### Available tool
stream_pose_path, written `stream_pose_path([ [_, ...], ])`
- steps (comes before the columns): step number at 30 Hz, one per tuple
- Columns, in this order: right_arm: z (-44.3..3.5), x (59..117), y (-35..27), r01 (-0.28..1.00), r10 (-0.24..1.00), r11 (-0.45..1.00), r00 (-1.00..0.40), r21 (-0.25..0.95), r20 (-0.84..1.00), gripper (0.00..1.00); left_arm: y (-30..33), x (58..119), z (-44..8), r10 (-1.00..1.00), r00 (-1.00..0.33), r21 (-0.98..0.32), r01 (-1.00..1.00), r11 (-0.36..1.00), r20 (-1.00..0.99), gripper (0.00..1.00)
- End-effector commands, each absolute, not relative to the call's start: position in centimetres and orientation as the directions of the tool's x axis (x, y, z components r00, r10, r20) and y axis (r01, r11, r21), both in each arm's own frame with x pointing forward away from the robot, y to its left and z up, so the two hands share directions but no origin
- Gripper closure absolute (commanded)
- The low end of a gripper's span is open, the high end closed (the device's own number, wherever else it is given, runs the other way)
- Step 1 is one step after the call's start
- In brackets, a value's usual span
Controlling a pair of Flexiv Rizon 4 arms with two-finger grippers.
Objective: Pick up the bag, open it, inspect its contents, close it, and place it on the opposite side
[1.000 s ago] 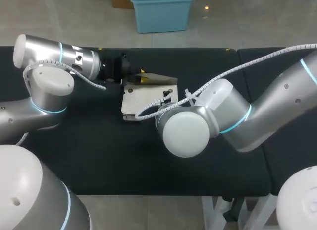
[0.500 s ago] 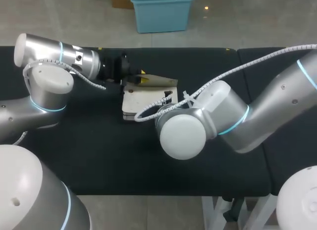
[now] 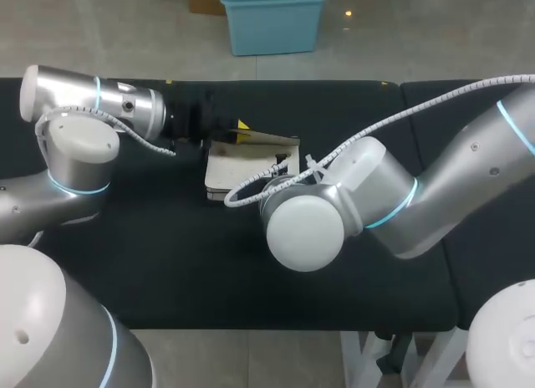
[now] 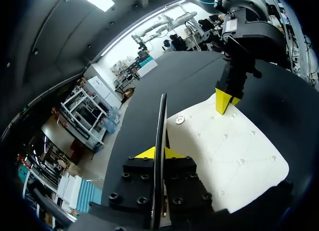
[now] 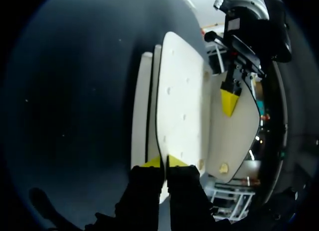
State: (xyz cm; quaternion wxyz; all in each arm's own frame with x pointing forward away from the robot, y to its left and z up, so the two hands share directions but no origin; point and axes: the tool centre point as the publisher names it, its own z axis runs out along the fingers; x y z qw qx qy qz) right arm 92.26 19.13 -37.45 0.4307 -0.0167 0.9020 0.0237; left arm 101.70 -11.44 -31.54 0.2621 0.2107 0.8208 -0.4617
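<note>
L gripper: yellow tips together, clamped on the thin edge of the bag's raised flap, seen edge-on betw. its fingers. R gripper: tips likewise pinched tight on the edge of a white quilted panel at the bag's opp. side, facing the L one across it. Bag is white and flat w/ a snap, lying on the black table near its middle, betw. both arms.
</note>
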Motion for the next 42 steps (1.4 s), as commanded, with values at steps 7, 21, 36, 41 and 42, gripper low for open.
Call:
stream_pose_path([
  [7,-38.0,92.2,19.1,-0.058,-0.004,0.998,-0.561,0.034,-0.828,1.00,-11.4,98.8,-32.5,0.172,-0.714,-0.580,0.665,0.470,-0.679,1.00],
  [21,-38.0,92.2,19.1,-0.058,-0.004,0.998,-0.561,0.034,-0.828,1.00,-10.7,98.9,-32.6,0.137,-0.724,-0.591,0.644,0.485,-0.676,0.54],
  [36,-38.0,92.2,19.1,-0.058,-0.004,0.998,-0.561,0.034,-0.828,1.00,-9.9,100.3,-30.8,0.111,-0.730,-0.599,0.629,0.496,-0.674,0.64],
  [41,-38.0,92.2,19.1,-0.058,-0.004,0.998,-0.561,0.034,-0.828,1.00,-9.7,100.8,-30.7,0.098,-0.747,-0.619,0.609,0.495,-0.657,0.67],
  [42,-38.0,92.2,19.1,-0.058,-0.004,0.998,-0.561,0.034,-0.828,1.00,-9.7,100.9,-30.6,0.095,-0.749,-0.621,0.607,0.495,-0.656,0.71],
])
